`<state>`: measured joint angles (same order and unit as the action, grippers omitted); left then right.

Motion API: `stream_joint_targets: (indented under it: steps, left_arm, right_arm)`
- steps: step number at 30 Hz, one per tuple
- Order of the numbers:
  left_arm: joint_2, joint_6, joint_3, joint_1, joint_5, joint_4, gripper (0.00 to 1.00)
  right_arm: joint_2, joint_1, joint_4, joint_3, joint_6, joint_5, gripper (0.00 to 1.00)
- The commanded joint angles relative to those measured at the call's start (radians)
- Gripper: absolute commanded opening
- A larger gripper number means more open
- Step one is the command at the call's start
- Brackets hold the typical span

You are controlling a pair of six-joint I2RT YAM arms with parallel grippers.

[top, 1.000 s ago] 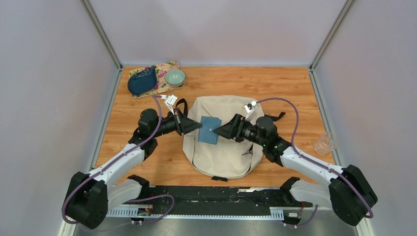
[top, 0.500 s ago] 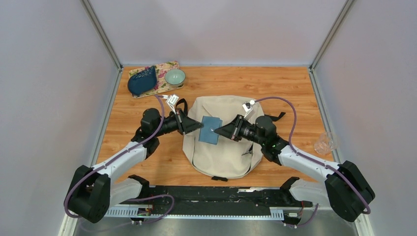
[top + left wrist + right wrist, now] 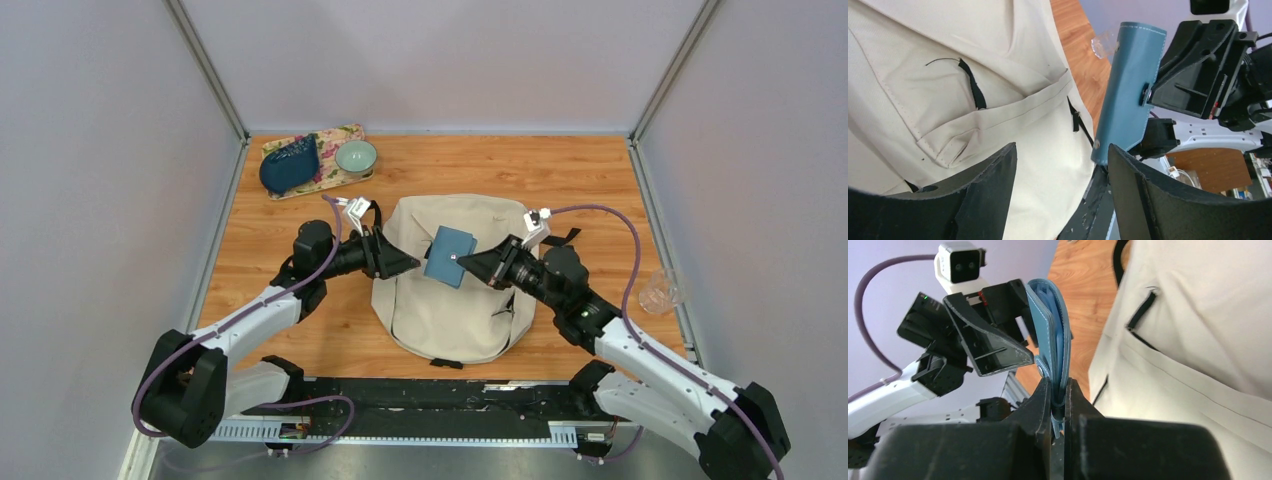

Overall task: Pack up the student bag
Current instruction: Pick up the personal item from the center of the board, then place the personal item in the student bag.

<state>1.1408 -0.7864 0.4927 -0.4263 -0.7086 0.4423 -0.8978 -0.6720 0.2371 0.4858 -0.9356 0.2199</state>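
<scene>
The cream student bag (image 3: 455, 310) lies flat mid-table, front pocket up (image 3: 948, 60) (image 3: 1198, 340). Over its upper middle hangs a small blue snap-button pouch (image 3: 450, 256) (image 3: 1128, 90) (image 3: 1050, 330). My right gripper (image 3: 466, 262) (image 3: 1058, 390) is shut on the pouch's right edge. The pouch stands on edge between its black fingers (image 3: 1188, 80). My left gripper (image 3: 408, 264) (image 3: 1062, 150) is open just left of the pouch with nothing between its fingers; over the bag's left side it stays apart from the pouch.
At the back left, a floral mat (image 3: 335, 135) carries a dark blue pouch (image 3: 289, 165) and a pale green bowl (image 3: 356, 156). A clear glass (image 3: 660, 291) stands at the table's right edge. Grey walls close in on three sides.
The pouch passed from left to right: the right gripper shut on it and the left gripper opened. The right arm carried the pouch slightly right and farther back.
</scene>
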Motion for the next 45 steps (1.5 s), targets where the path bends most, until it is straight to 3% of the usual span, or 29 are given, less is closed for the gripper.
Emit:
stream_joint_targets:
  steps: [1, 8, 15, 28, 38, 41, 43, 45]
  left_arm:
    - [-0.009, 0.085, 0.067, -0.018, 0.059, -0.052, 0.74]
    - [0.106, 0.373, 0.341, -0.186, 0.311, -0.378, 0.76]
    - [0.302, 0.383, 0.536, -0.325, 0.507, -0.557, 0.76]
    - [0.534, 0.263, 0.719, -0.404, 0.734, -0.72, 0.74]
    - [0.655, 0.164, 0.803, -0.407, 0.742, -0.732, 0.73]
    - [0.682, 0.161, 0.822, -0.407, 0.732, -0.726, 0.62]
    - [0.685, 0.164, 0.814, -0.405, 0.732, -0.715, 0.43]
    - [0.683, 0.168, 0.81, -0.405, 0.733, -0.708, 0.31]
  right_arm:
    - [0.173, -0.001, -0.194, -0.027, 0.034, -0.274, 0.0]
    - [0.544, -0.003, -0.571, -0.046, 0.005, -0.598, 0.0]
    - [0.787, -0.001, -0.775, -0.029, -0.014, -0.74, 0.0]
    - [0.806, -0.001, -0.828, -0.021, -0.017, -0.702, 0.0]
    - [0.797, -0.003, -0.779, -0.049, -0.02, -0.663, 0.0]
    - [0.787, -0.003, -0.771, -0.059, -0.023, -0.646, 0.0]
    - [0.786, -0.001, -0.766, -0.067, -0.026, -0.631, 0.0]
    - [0.784, -0.003, -0.765, -0.072, -0.029, -0.622, 0.0]
